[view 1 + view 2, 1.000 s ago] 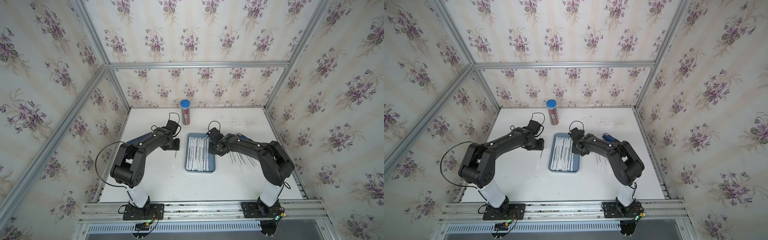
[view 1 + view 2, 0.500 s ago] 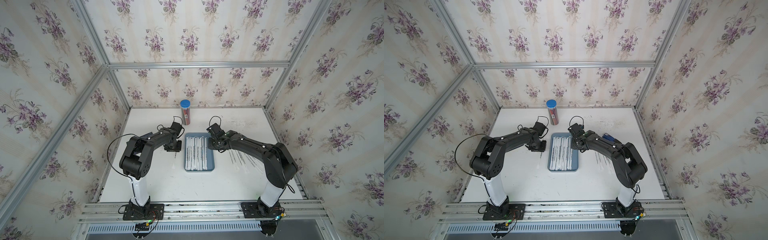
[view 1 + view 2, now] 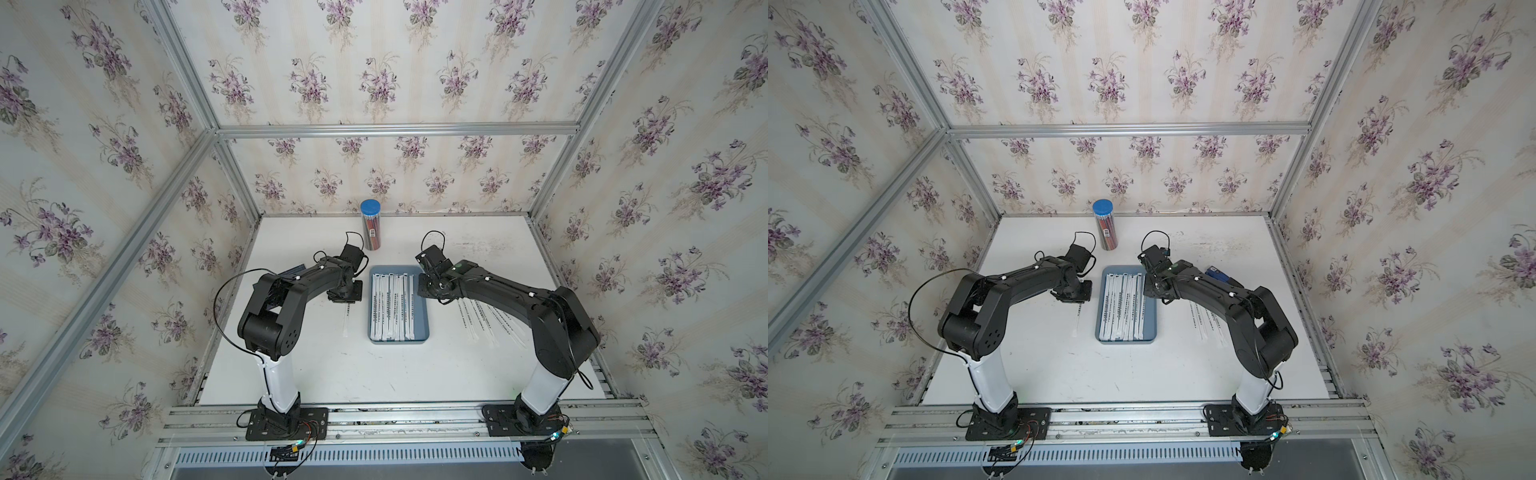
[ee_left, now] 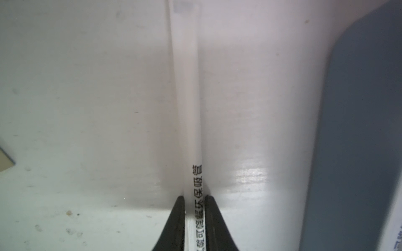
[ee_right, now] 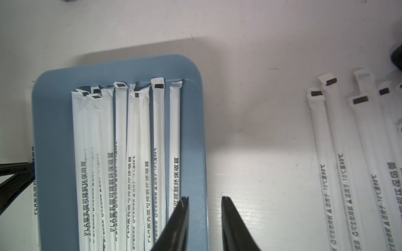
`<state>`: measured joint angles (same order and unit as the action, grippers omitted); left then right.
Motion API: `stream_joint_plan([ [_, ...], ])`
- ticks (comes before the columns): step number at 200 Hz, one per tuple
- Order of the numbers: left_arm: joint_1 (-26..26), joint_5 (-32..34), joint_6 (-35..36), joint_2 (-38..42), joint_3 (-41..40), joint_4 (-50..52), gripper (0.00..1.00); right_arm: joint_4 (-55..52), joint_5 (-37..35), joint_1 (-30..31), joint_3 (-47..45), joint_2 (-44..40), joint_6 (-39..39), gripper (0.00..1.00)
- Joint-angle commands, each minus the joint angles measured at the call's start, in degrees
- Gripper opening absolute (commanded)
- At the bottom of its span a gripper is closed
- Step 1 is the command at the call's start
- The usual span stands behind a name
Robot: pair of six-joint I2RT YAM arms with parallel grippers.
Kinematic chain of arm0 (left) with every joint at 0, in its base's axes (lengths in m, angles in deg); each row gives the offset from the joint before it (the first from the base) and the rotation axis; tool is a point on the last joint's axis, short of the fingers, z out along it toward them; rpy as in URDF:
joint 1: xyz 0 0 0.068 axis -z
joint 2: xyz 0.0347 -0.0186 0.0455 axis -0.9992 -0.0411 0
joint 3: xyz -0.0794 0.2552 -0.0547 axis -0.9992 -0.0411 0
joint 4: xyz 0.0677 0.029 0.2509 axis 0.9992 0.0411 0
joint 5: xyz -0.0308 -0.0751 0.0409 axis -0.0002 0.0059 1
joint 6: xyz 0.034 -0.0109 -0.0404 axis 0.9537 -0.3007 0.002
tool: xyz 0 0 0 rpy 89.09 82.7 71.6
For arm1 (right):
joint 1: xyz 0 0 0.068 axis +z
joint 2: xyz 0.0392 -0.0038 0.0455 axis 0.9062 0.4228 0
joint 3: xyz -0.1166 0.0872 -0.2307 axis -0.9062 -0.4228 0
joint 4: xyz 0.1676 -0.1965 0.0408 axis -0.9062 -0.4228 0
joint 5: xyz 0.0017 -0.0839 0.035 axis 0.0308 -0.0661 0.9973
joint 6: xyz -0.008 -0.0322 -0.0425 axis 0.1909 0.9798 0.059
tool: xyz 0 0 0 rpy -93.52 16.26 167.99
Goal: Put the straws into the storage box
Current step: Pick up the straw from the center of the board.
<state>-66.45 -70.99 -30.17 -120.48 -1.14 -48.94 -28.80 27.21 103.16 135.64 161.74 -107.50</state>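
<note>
Left gripper (image 4: pixel 194 203), wider a second ago, now clamps one straw (image 4: pixel 187 108) lying left of the storage box (image 3: pixel 422 328); only the left wrist view shows this. Right gripper (image 5: pixel 205 203) jaws apart, empty, above box's right rim; other straws (image 5: pixel 121 152) inside.

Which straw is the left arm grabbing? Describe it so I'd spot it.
Find the blue storage box mid table. Beside it, toward the left arm, lies a lone straw. Other straws are packed in the box or fanned beyond it; this one sits between the left fingers.
</note>
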Motion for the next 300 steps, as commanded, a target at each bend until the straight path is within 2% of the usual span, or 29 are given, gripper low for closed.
stream_joint_plan([
  [1,0.0,-2.7,-0.3,1.1,0.3,3.3,0.18,-0.6,-0.7,0.0,0.3,-0.1,-0.3,0.3],
  [18,0.0,-2.5,-0.2,2.9,0.5,3.9,0.15,-0.6,-0.8,-0.1,0.3,-0.2,-0.3,0.3],
  [69,-0.1,-2.4,-0.4,6.1,1.4,5.9,0.14,-0.5,-0.3,-0.3,0.3,-0.1,0.1,0.31],
  [86,-0.1,-2.1,-0.3,6.5,0.6,6.0,0.19,-0.4,-0.2,-0.5,0.3,-0.1,0.1,0.31],
  [110,-0.1,-2.2,-0.2,4.9,-1.2,5.4,0.33,-0.2,0.0,-0.5,0.3,-0.1,0.1,0.3],
  [129,-0.1,-2.5,-0.5,3.9,-1.8,4.4,0.37,-0.1,0.2,-0.4,0.4,0.0,0.1,0.31],
  [173,0.1,-2.3,-0.5,0.5,-1.9,3.0,0.28,-0.5,-0.2,-0.5,0.5,-0.1,0.0,0.3],
  [232,0.1,-1.3,-0.2,0.0,-2.5,3.5,0.08,-0.4,-0.8,-0.6,0.4,-0.3,-0.5,0.31],
  [300,-0.3,-2.1,-0.8,6.9,0.0,6.3,0.05,0.2,-0.7,-0.6,-0.6,-0.4,-0.8,0.3],
])
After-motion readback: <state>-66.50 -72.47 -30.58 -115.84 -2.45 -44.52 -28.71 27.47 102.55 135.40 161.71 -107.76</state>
